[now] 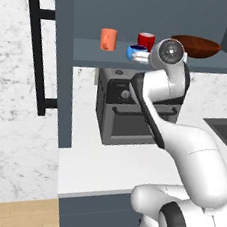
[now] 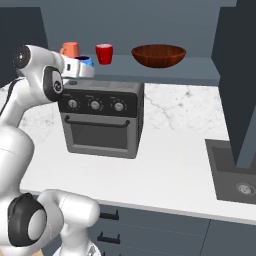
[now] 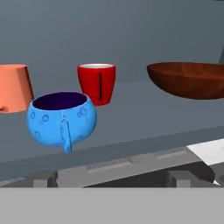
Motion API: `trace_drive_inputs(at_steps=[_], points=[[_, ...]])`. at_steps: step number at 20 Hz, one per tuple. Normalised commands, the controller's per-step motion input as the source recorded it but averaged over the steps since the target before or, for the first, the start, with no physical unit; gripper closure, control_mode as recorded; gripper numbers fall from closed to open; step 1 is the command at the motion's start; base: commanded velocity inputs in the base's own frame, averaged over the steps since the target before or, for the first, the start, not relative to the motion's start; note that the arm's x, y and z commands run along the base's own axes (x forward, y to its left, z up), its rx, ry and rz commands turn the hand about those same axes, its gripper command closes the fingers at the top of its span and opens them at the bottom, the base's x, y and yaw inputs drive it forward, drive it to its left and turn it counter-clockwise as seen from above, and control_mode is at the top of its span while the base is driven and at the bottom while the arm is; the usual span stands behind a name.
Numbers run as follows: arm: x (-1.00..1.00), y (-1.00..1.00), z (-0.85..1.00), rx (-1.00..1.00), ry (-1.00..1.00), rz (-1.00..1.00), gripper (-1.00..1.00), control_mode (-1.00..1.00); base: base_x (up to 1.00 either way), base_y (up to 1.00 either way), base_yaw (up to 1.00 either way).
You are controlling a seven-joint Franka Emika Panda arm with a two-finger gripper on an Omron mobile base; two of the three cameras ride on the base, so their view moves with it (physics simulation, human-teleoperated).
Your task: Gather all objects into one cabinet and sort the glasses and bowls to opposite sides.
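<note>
On the open cabinet's shelf (image 1: 90, 52) (image 2: 200, 66) (image 3: 144, 118) stand an orange tumbler (image 1: 108, 39) (image 2: 70, 49) (image 3: 15, 87) at the left, a red cup (image 1: 146, 40) (image 2: 104, 53) (image 3: 97, 83) in the middle and a wide dark brown bowl (image 1: 197, 46) (image 2: 158, 55) (image 3: 188, 81) at the right. A small blue mug (image 1: 136, 51) (image 2: 85, 60) (image 3: 61, 118) sits at the shelf's front edge, between tumbler and cup. My gripper (image 1: 141, 57) (image 2: 80, 68) (image 3: 111, 177) is just in front of the blue mug, open, its fingers wide apart and holding nothing.
The cabinet door (image 1: 61, 59) with its black bar handle (image 1: 39, 56) stands open at the left. A grey toaster oven (image 1: 120, 116) (image 2: 102, 120) sits on the white counter (image 2: 170, 170) right under the shelf. A sink (image 2: 235, 172) lies to the right.
</note>
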Motion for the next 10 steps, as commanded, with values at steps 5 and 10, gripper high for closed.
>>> trace_drive_inputs(at_steps=[5,10], points=[[-0.75,-0.67,0.36,0.05,0.15,-0.06,-1.00,-1.00,0.00,0.00,0.00],[-0.91,-0.73,0.17,0.06,0.16,-0.02,-1.00,-1.00,0.00,0.00,0.00]])
